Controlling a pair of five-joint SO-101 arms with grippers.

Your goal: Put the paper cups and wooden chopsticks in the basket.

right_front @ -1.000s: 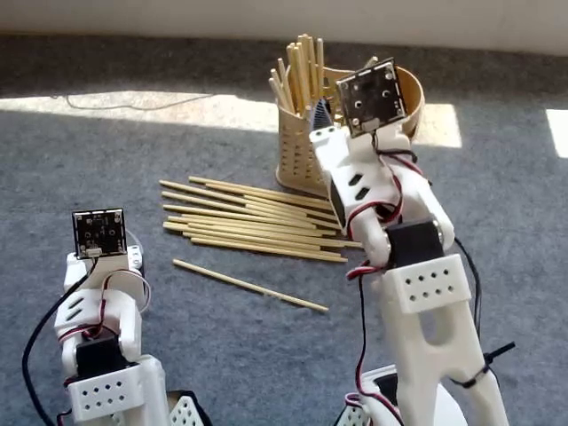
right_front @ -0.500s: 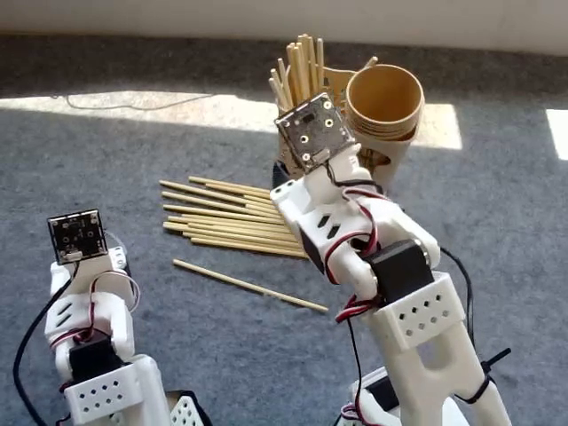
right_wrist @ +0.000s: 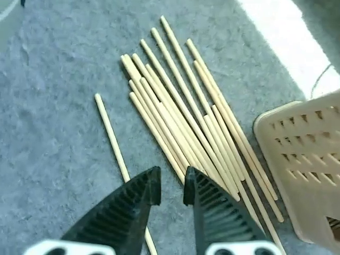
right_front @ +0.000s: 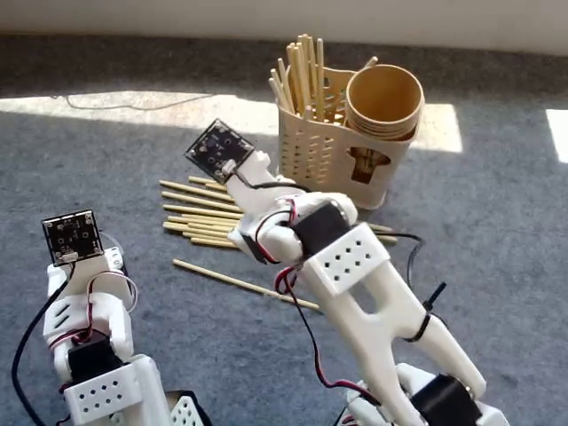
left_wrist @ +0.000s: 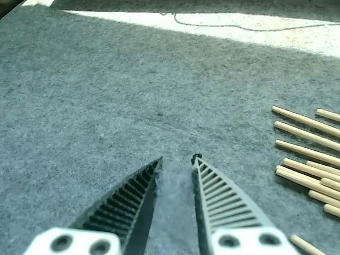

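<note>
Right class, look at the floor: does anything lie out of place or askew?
Yes. A pile of chopsticks lies loose on the carpet beside the basket, and one single chopstick lies apart from it, at a slant.

It was an indoor room, though home, office or lab could not be told. The worktop wore a short grey carpet-like pile. A band of sunlight lay across it, a thin cable trailed through the light, and a pale wall edged the far side.
</note>
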